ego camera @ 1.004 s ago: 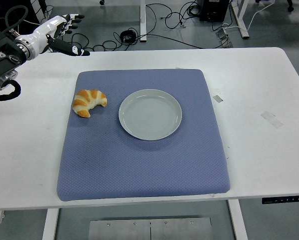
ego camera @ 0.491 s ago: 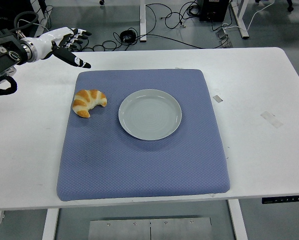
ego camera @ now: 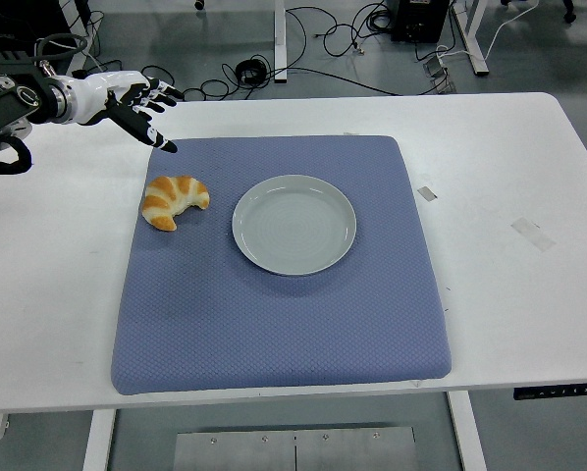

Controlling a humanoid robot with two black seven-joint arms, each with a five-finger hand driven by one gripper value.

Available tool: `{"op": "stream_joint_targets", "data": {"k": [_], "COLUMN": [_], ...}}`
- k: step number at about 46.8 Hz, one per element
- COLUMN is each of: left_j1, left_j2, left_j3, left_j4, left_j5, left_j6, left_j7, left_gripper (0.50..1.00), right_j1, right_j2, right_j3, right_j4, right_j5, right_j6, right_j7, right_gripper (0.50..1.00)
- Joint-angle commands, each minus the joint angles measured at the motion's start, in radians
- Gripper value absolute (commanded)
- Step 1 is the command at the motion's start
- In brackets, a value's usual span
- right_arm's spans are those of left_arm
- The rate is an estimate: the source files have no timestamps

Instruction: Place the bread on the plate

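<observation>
A golden croissant (ego camera: 174, 200) lies on the left part of a blue mat (ego camera: 284, 294). An empty pale grey plate (ego camera: 294, 224) sits on the mat just right of it, a small gap between them. My left hand (ego camera: 141, 106) is white with black fingertips. It hovers above the table's far left, over the mat's back left corner, behind and a little left of the croissant. Its fingers are spread and hold nothing. The right arm is out of view.
The mat covers the middle of the white table (ego camera: 509, 285). Two bits of tape (ego camera: 427, 193) (ego camera: 534, 234) lie on the table right of the mat. Cables (ego camera: 323, 39) and desk legs are on the floor beyond the far edge.
My left hand has come down, with only a small shift sideways, near the mat's back left corner. Croissant and plate have not moved.
</observation>
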Motion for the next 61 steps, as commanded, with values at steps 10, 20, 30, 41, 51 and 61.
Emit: {"op": "stream_joint_targets", "data": {"k": [10, 20, 30, 41, 51, 61], "left_j1": [-0.022, -0.019, -0.005, 0.036, 0.078, 0.085], "left_j2": [0.087, 0.094, 0.095, 0.089, 0.081, 0.078], "left_j3": [-0.011, -0.005, 0.0, -0.002, -0.006, -0.013], "left_j4": [-0.19, -0.195, -0.195, -0.195, -0.195, -0.195], "left_j5": [0.114, 0.147, 0.176, 0.176, 0.174, 0.168], "left_j6": [-0.004, 0.015, 0.019, 0.042, 0.068, 0.084], "left_j7": [-0.008, -0.008, -0.008, -0.008, -0.011, -0.015], "left_gripper": [0.855, 0.855, 0.855, 0.858, 0.86, 0.86], "right_j1": [0.0, 0.0, 0.0, 0.0, 0.0, 0.0], "right_j2": [0.0, 0.0, 0.0, 0.0, 0.0, 0.0], "right_j3": [0.0, 0.0, 0.0, 0.0, 0.0, 0.0], "right_j4": [0.0, 0.0, 0.0, 0.0, 0.0, 0.0], "right_j5": [0.0, 0.002, 0.0, 0.0, 0.0, 0.0], "right_j6": [0.0, 0.0, 0.0, 0.0, 0.0, 0.0], "right_j7": [0.0, 0.0, 0.0, 0.0, 0.0, 0.0], "right_gripper": [1.0, 1.0, 1.0, 1.0, 1.0, 1.0]}}
